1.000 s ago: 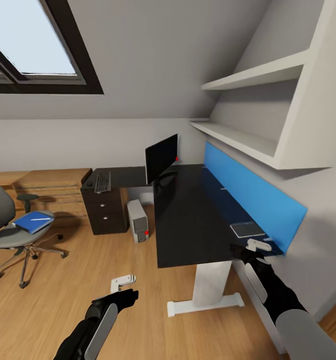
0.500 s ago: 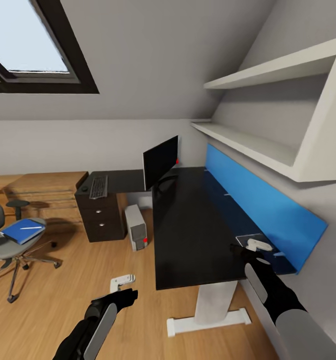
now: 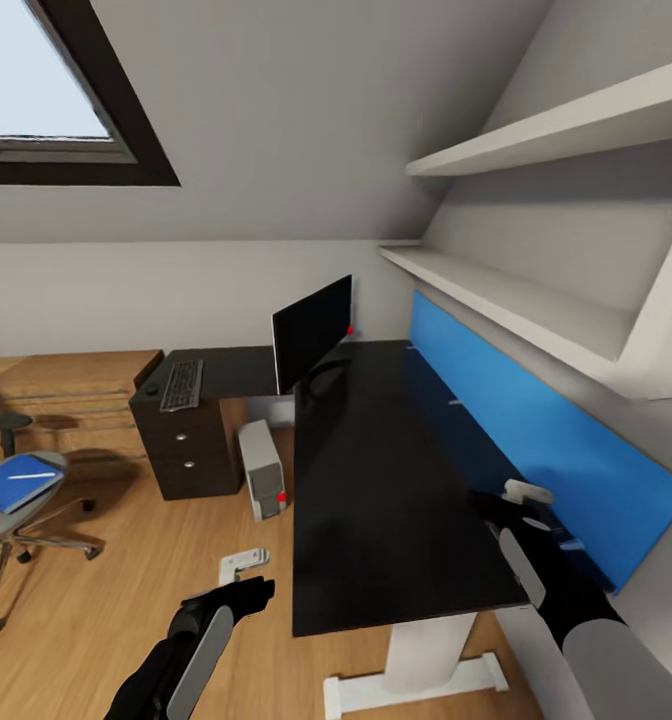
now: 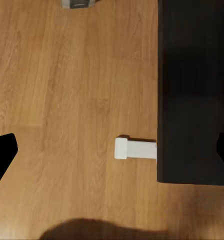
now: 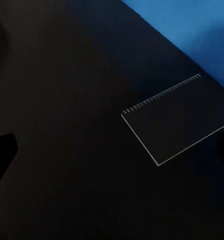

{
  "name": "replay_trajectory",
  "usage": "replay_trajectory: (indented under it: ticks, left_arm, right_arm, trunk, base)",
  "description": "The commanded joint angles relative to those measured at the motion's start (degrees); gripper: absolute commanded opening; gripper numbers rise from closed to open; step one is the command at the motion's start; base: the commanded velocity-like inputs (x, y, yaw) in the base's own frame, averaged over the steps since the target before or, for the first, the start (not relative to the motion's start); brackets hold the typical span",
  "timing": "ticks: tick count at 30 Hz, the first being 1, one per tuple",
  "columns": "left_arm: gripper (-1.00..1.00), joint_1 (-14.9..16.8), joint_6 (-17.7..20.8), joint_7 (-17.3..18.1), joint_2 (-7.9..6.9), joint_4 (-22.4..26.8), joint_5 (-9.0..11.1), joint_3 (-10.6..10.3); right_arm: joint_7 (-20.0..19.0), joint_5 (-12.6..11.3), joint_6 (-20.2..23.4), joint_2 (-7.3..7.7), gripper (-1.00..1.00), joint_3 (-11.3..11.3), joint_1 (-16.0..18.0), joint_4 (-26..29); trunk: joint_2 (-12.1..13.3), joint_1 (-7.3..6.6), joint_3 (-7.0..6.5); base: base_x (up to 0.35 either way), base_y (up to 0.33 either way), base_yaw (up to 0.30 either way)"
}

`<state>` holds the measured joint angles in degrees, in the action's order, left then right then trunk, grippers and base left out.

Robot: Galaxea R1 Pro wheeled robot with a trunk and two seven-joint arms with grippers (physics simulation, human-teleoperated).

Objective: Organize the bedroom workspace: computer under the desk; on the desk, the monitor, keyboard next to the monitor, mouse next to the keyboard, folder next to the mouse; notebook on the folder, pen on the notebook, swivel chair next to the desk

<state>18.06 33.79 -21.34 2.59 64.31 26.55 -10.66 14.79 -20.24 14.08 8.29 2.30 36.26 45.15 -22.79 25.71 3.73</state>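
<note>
Right now I am hovering my right end effector (image 3: 516, 497) over the near end of the black surface (image 3: 376, 470), close to the blue wall panel (image 3: 536, 440). Its fingers are standing apart at the edges of the right wrist view, holding nothing. The notebook (image 5: 176, 119) is lying flat on the surface directly below and slightly ahead of that end effector, its spiral edge toward the blue panel and its long side running slantwise to my fingers. My left end effector (image 3: 244, 566) is hanging over the oak floor (image 3: 126, 590), also spread and holding nothing, well apart from the notebook. So my right arm is clearly the nearer one. Meanwhile the folder (image 3: 14, 482) with the pen (image 3: 31, 476) on it is resting on the swivel chair (image 3: 6, 520), far to my left.
</note>
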Motion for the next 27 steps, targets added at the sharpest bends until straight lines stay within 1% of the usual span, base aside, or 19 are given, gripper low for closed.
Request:
replay_trajectory:
  ticks: [1, 5, 7, 11, 12, 15, 17, 18, 20, 21, 23, 24, 26, 27]
  left_arm:
    - [1.00, 0.05, 0.13, -0.55, -0.02, 0.11, 0.61, -0.06]
    - [1.00, 0.05, 0.13, -0.56, -0.07, 0.30, 0.61, 0.05]
    - [1.00, 0.05, 0.17, -0.55, -0.48, 1.36, 0.62, 0.09]
    - [1.00, 0.05, 0.24, -0.55, -1.62, 2.68, 0.81, 0.14]
    - [1.00, 0.05, 0.32, -0.55, -2.63, 3.93, 1.07, 0.19]
    - [1.00, 0.05, 0.37, -0.54, -3.27, 4.92, 1.57, 0.43]
    - [1.00, 0.05, 0.45, -0.54, -3.50, 5.39, 2.24, 1.17]
    - [1.00, 0.05, 0.51, -0.54, -3.59, 5.63, 2.80, 1.95]
    - [1.00, 0.05, 0.58, -0.54, -3.64, 5.90, 3.36, 2.92]
    - [1.00, 0.05, 0.66, -0.54, -3.69, 6.96, 4.21, 4.45]
    - [1.00, 0.07, 0.72, -0.54, -3.71, 8.18, 4.77, 5.30]
    - [1.00, 0.09, 0.76, -0.54, -3.72, 9.89, 5.31, 5.90]
    - [1.00, 0.11, 0.79, -0.54, -3.72, 11.98, 5.85, 6.32]
    - [1.00, -0.30, 0.87, -0.54, -3.73, 16.63, 6.80, 6.76]
  right_arm:
    - [0.43, -0.39, 0.25, 0.10, 1.00, 0.27, 0.04, -0.13]
    - [0.42, -0.35, 0.23, 0.27, 1.00, 0.23, 0.06, -2.31]
    - [0.37, -0.34, -0.13, 0.35, 1.00, 0.23, 0.10, -4.29]
    - [0.34, -0.31, -1.49, 0.39, 1.00, 0.24, 0.12, -5.76]
    - [0.33, -0.27, -2.72, 0.40, 1.00, 0.25, 0.13, -6.91]
    - [0.33, 0.08, -3.25, 0.42, 1.00, 0.25, 0.24, -8.80]
    - [0.33, 0.67, -3.47, 0.46, 1.00, 0.25, 0.38, -10.81]
    - [0.33, 1.02, -3.59, 0.47, 1.00, 0.25, 0.54, -12.20]
    - [0.33, 1.26, -3.66, 0.48, 1.00, 0.25, 0.78, -13.34]
    - [0.33, 1.47, -3.77, 0.49, 1.00, 0.25, 1.09, -14.46]
    - [0.33, 1.55, -3.80, 0.49, 1.00, 0.25, 1.22, -14.91]
    - [0.33, 1.60, -3.81, 0.53, 1.00, 0.25, 1.33, -15.19]
    - [0.33, 1.63, -3.84, 0.55, 1.00, 0.25, 1.41, -15.38]
    - [0.33, 1.67, -3.82, 0.91, 1.00, 0.25, 1.58, -15.63]
  trunk:
    - [-0.13, 0.07, 0.13]
    - [-0.13, 0.07, 0.13]
    - [-0.13, 0.07, 0.13]
    - [-0.13, 0.07, 0.13]
    - [-0.13, 0.07, 0.13]
    - [-0.13, 0.07, 0.13]
    - [-0.13, 0.07, 0.13]
    - [-0.13, 0.07, 0.13]
    - [-0.13, 0.07, 0.13]
    - [-0.13, 0.07, 0.13]
    - [-0.13, 0.07, 0.13]
    - [-0.13, 0.07, 0.13]
    - [-0.13, 0.07, 0.13]
    - [-0.13, 0.07, 0.13]
  base:
    - [0.320, -0.126, 0.000]
    - [0.320, -0.126, 0.000]
    - [0.321, -0.122, 0.000]
    - [0.321, -0.117, 0.000]
    - [0.306, -0.054, 0.000]
    - [0.257, -0.033, 0.000]
    - [0.117, -0.013, 0.000]
    - [0.067, -0.007, 0.000]
    - [0.048, -0.005, 0.000]
    - [0.022, -0.002, 0.000]
    - [0.016, -0.002, 0.000]
    - [0.009, -0.001, 0.000]
    - [0.006, -0.001, 0.000]
    - [0.002, 0.000, 0.000]
